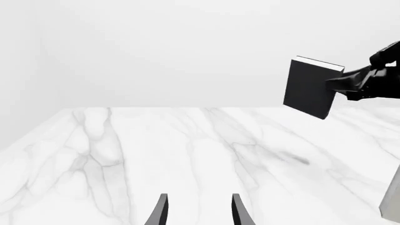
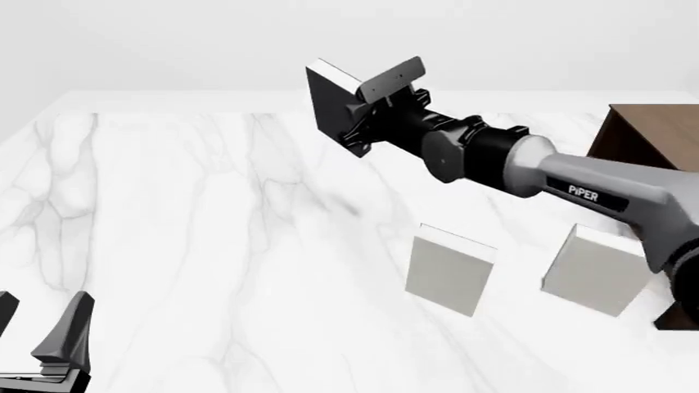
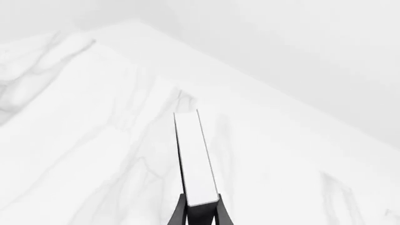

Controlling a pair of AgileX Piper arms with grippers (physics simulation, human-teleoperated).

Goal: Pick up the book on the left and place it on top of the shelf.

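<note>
Black book [image 2: 331, 100] is lifted clear of the table [image 2: 196, 213], pinched in the right claw [image 2: 366, 115]; carrying it onto the shelf [image 2: 656, 135] remains. Left claw [image 2: 44, 340] rests open.

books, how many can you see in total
3. The black book is held in the air by the right gripper. Two pale books stand on the table: one near centre, the other to its right, beside the shelf.

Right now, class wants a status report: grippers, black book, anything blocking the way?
Right gripper shut on the book, held above the table. Left gripper open, idle. Shelf off right; two pale books below, not blocking.
</note>
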